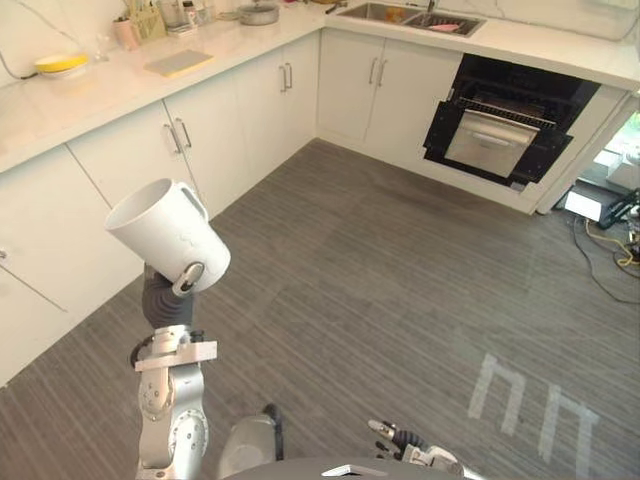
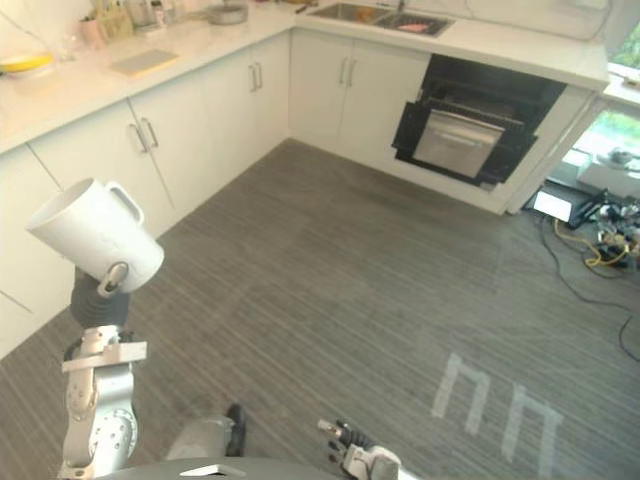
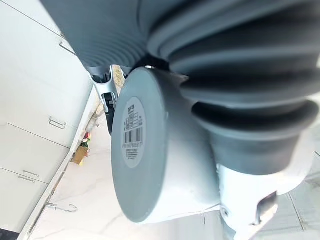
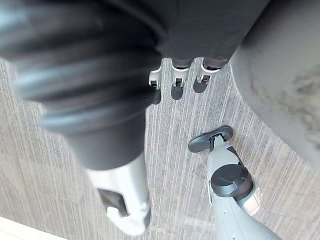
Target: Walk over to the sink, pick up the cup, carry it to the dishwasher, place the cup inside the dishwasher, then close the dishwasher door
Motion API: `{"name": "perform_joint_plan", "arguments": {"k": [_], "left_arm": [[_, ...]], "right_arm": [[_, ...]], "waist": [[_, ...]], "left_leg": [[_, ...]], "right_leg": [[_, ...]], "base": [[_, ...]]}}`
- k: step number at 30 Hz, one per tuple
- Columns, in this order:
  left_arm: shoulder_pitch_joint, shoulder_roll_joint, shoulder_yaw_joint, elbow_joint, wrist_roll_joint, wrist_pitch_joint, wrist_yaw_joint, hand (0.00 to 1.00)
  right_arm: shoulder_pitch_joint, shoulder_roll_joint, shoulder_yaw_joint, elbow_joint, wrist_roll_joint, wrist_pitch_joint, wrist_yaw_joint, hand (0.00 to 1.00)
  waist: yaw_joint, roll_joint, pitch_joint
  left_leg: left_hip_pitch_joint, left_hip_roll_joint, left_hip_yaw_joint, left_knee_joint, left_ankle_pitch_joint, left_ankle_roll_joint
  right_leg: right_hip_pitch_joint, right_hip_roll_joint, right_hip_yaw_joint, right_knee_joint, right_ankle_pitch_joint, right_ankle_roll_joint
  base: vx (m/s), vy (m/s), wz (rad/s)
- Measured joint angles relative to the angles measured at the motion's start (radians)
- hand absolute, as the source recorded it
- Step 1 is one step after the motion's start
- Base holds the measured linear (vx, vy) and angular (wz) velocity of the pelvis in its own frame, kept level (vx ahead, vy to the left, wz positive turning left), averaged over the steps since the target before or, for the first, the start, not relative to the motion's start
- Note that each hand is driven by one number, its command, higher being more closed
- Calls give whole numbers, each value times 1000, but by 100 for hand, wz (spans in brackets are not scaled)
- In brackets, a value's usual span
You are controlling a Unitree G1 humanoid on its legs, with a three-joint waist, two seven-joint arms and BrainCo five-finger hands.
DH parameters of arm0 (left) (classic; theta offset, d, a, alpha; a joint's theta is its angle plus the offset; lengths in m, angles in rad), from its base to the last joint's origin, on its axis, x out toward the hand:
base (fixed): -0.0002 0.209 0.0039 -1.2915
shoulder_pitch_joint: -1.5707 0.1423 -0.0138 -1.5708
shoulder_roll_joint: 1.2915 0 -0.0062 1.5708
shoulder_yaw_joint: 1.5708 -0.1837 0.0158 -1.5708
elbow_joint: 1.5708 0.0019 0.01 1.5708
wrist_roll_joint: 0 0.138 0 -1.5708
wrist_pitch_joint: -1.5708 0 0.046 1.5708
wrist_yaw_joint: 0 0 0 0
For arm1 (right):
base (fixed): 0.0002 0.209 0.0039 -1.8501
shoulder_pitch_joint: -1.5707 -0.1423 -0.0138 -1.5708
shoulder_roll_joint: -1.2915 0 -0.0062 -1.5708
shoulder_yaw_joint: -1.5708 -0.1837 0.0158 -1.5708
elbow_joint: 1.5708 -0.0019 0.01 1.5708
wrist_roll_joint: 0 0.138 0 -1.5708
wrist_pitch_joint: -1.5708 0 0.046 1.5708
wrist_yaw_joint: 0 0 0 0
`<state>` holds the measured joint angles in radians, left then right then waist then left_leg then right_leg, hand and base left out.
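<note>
My left hand (image 1: 189, 277) is raised at the lower left and is shut on a white cup (image 1: 165, 230). The cup is tilted, its mouth facing up and to the left and its handle on the far side. In the left wrist view the cup's flat base (image 3: 134, 150) carries a label, with my fingers (image 3: 107, 96) curled past it. The dishwasher (image 1: 512, 118) stands across the floor at the upper right, dark inside, its door (image 1: 492, 142) hanging open. The sink (image 1: 400, 14) is set in the counter beside it. My right hand (image 1: 405, 440) hangs low with relaxed fingers, holding nothing.
White cabinets (image 1: 230, 120) run along the left and the back under a pale counter (image 1: 90, 85) carrying a yellow bowl (image 1: 60, 64), a board (image 1: 178, 62) and a pot (image 1: 258, 13). Cables and boxes (image 1: 610, 215) lie on the floor at the right. Grey striped floor (image 1: 380, 290) stretches between.
</note>
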<state>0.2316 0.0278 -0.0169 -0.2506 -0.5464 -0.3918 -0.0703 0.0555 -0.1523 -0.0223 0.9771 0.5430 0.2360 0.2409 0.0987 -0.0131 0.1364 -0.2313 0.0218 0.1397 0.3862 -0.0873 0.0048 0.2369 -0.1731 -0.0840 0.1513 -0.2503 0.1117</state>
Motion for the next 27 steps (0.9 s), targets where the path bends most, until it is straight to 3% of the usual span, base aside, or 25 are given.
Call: {"name": "perform_joint_plan", "arguments": {"k": [2, 4, 5, 6, 7, 8, 9, 10, 12, 14, 15, 16, 17, 18, 20, 21, 22, 23, 25, 26, 27], "left_arm": [[0, 4, -8, 6, -2, 6, -26, 100], [-1, 11, -22, 4, -11, 20, -54, 100], [-3, 13, -28, -1, -12, 27, -66, 100], [0, 21, -36, -11, -11, 32, -66, 100], [1, 30, -45, -15, -10, 37, -65, 100], [-1, 47, -74, -18, -5, 39, -63, 100], [-7, 59, -98, -18, 16, 40, -47, 100], [-11, 59, -109, -19, 26, 40, -33, 100], [-50, 59, -141, -9, 46, 45, 8, 100], [-81, 59, -157, -5, 54, 60, 14, 100], [-102, 57, -173, -2, 59, 67, 14, 100], [-113, 50, -197, -2, 59, 69, 13, 100], [-115, 48, -207, -3, 59, 69, 13, 100], [-116, 48, -231, -3, 60, 67, 13, 100], [-100, 48, -261, -1, 62, 63, 13, 100], [-78, 33, -269, 4, 71, 59, 13, 100], [-74, 26, -280, 14, 78, 54, 6, 100], [-73, 23, -283, 18, 79, 51, 1, 100], [-81, 9, -276, 28, 80, 35, -2, 100], [-81, 0, -270, 28, 80, 31, 1, 100], [-82, -16, -269, 29, 80, 24, 1, 100]], "right_arm": [[3, 8, -21, 6, 0, -5, -1, 0], [10, 23, -51, 15, 0, -15, -3, 0], [8, 28, -65, 17, 1, -17, -3, 0], [2, 37, -83, 7, 0, -20, -3, 0], [2, 41, -92, -3, 0, -22, -3, 0], [3, 45, -100, -23, 1, -24, -3, 0], [2, 47, -99, -46, 0, -24, 0, 0], [2, 50, -100, -60, 0, -25, 2, 0], [-1, 66, -107, -108, 2, -55, 12, 0], [-3, 66, -114, -141, 4, -67, 12, 0], [-3, 66, -134, -160, 6, -67, 10, 0], [7, 65, -154, -179, 8, -66, -5, 0], [14, 66, -160, -189, 11, -66, -6, 0], [30, 65, -155, -213, 7, -63, -12, 0], [60, 56, -147, -221, -1, -55, -27, 0], [65, 40, -150, -227, 0, -55, -37, 0], [74, 26, -149, -249, 3, -46, -48, 0], [75, 18, -148, -258, 4, -36, -52, 0], [78, 17, -147, -270, 8, 5, -58, 0], [82, 18, -144, -284, 7, 18, -58, 0], [99, 16, -133, -306, -1, 41, -59, 0]], "waist": [[-6, -3, -2], [-3, -19, -30], [0, -26, -38], [1, -36, -37], [-2, -41, -38], [-20, -29, -33], [-35, -27, -34], [-45, -23, -34], [-79, -21, -35], [-107, -13, -34], [-122, 5, -24], [-134, 29, -12], [-138, 34, -10], [-142, 32, -9], [-139, 17, -11], [-140, 38, -15], [-142, 69, -19], [-141, 83, -22], [-143, 99, -20], [-141, 102, -18], [-138, 102, -11]], "left_leg": [[5, -13, 2, 72, -71, 20], [30, -36, 21, 81, -115, 50], [67, -50, 40, 64, -133, 63], [123, -70, 59, 30, -146, 71], [159, -84, 63, 4, -148, 74], [236, -99, 60, -61, -148, 78], [312, -101, 55, -131, -141, 83], [344, -101, 48, -167, -132, 83], [409, -100, 40, -270, -115, 68], [426, -98, 14, -292, -118, 62], [448, -83, -6, -300, -124, 60], [471, -59, -34, -297, -147, 60], [483, -52, -44, -296, -155, 59], [506, -48, -70, -297, -184, 46], [587, -45, -103, -295, -253, 18], [623, -8, -112, -265, -287, -14], [621, 25, -114, -198, -290, -28], [610, 42, -113, -156, -279, -45], [537, 86, -114, 101, -158, -119], [501, 101, -117, 204, -97, -162], [403, 130, -138, 429, 75, -254]], "right_leg": [[-15, -18, 23, 91, -3, 6], [-50, -51, 20, 210, -1, 37], [-103, -82, 19, 341, 18, 74], [-171, -123, 13, 506, 76, 79], [-199, -145, 9, 580, 126, 68], [-251, -158, 17, 720, 203, 28], [-312, -139, 0, 846, 147, -15], [-342, -123, -22, 878, 107, -33], [-490, -58, -123, 798, 1, -55], [-561, -19, -175, 620, -7, -59], [-587, 28, -178, 439, 27, -72], [-586, 78, -153, 220, 123, -72], [-583, 92, -127, 116, 174, -63], [-583, 97, -72, -13, 245, -37], [-584, 85, -21, 20, 277, -66], [-592, 102, -17, 124, 358, -83], [-597, 118, -44, 204, 343, -91], [-594, 129, -54, 226, 311, -103], [-540, 170, -62, 275, 204, -122], [-511, 183, -60, 272, 184, -130], [-450, 198, -57, 257, 146, -139]], "base": [[306, 275, 6], [297, 227, -11], [331, 228, -37], [324, 228, -40], [332, 196, -28], [364, 162, -12], [349, 148, -8], [313, 120, -9], [258, 62, 6], [0, -51, 41], [-25, -62, 70], [114, -40, 75], [360, -44, 86], [413, -98, 89], [421, -183, 72], [537, -248, 41], [538, -236, 29], [504, -242, 18], [445, -264, -12], [379, -252, -18], [438, -193, -1]]}}
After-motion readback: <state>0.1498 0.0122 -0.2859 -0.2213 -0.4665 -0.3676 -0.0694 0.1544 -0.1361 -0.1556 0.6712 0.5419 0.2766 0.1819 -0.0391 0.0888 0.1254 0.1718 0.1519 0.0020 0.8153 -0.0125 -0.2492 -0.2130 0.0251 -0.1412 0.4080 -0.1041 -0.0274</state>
